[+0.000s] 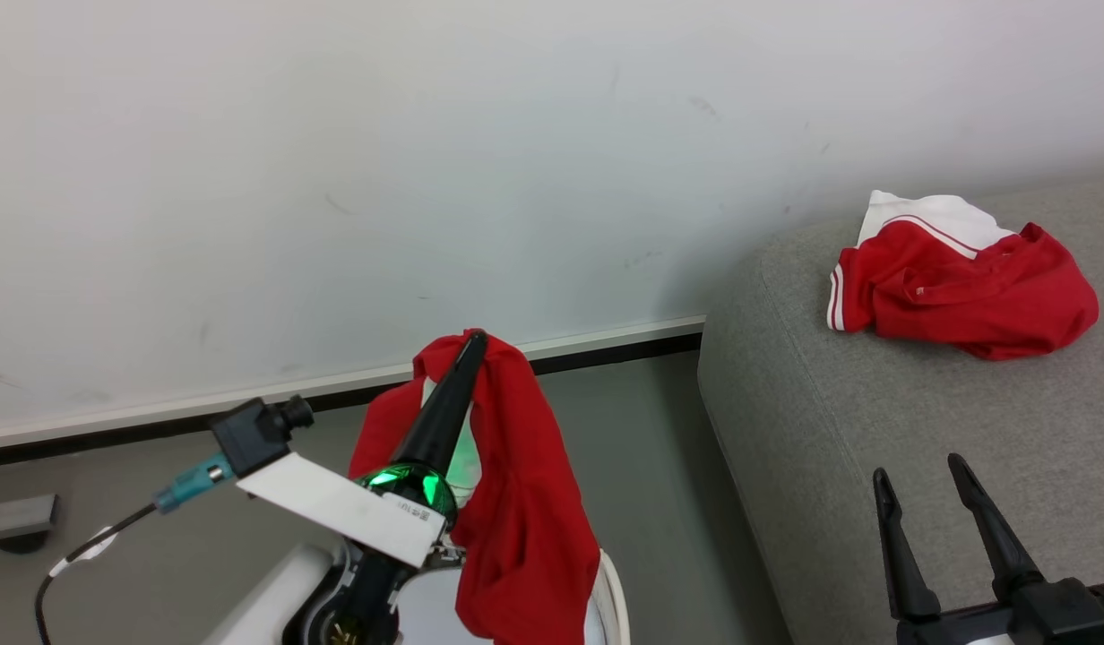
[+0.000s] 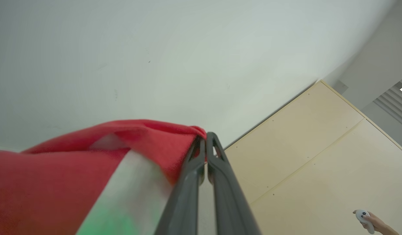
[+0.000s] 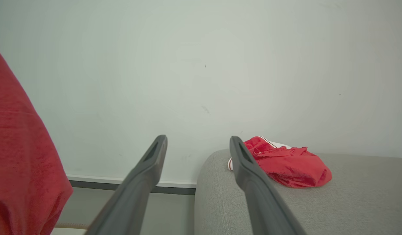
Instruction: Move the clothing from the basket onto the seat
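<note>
Left gripper (image 1: 476,339) is clamped, fingers together, on a soft red garment (image 1: 516,502) hung in the air left of the seat (image 1: 875,448). On that grey woven cushion a second red garment (image 1: 964,287) with white stripes is crumpled. Right gripper (image 1: 915,470) is held apart, empty. Print on the white wrist tag (image 1: 346,506) cannot be read. A person's hand (image 2: 378,224) with a white controller (image 2: 364,218) is caught from the left wrist.

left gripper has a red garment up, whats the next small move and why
Probably bring the right gripper over to take the garment from the left one: the left is shut on a red garment that hangs left of the seat, and a second garment already lies there.
</note>
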Robot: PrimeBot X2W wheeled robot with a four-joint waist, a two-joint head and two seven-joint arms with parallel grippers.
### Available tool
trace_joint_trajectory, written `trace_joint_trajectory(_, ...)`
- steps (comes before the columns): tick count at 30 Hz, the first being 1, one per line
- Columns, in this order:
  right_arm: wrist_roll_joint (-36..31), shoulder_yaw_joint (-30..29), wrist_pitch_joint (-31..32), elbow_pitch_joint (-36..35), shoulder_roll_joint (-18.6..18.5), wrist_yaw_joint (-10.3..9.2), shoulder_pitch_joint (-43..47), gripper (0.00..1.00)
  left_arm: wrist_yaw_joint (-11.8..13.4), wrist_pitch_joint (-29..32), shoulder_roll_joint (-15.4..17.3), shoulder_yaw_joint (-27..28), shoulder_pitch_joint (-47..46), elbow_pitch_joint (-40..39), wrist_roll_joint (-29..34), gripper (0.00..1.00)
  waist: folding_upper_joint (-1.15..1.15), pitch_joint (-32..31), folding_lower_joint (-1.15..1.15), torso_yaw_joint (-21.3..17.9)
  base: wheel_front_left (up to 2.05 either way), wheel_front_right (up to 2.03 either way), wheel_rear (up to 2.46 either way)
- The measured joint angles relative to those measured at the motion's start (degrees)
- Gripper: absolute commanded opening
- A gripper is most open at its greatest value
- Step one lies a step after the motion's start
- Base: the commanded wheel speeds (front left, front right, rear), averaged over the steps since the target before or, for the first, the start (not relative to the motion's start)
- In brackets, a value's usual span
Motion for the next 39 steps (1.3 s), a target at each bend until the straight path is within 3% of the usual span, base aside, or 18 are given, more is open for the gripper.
trace_joint_trajectory(10,0.67,7.48,0.00,-0.55,-0.63,0.00,-2.94,1.00,1.03,1.02,0.88,-0.68,0.27,-2.48,0.53,0.00,0.00,-0.88,0.00,0.42,0.00,0.00,0.00)
trace_joint_trajectory(26,14.29,35.22,7.23,-1.47,-13.30,0.00,-21.86,1.00,1.94,4.25,-0.11,-3.43,-1.55,-6.76,1.66,0.00,0.00,-1.50,0.01,0.24,0.00,0.00,0.00)
trace_joint_trajectory(39,23.06,47.48,9.73,2.44,-16.96,0.00,-30.36,1.00,1.82,7.80,-1.24,-7.40,-1.54,-11.80,1.43,0.00,0.00,-1.81,0.01,1.21,0.00,0.00,0.00)
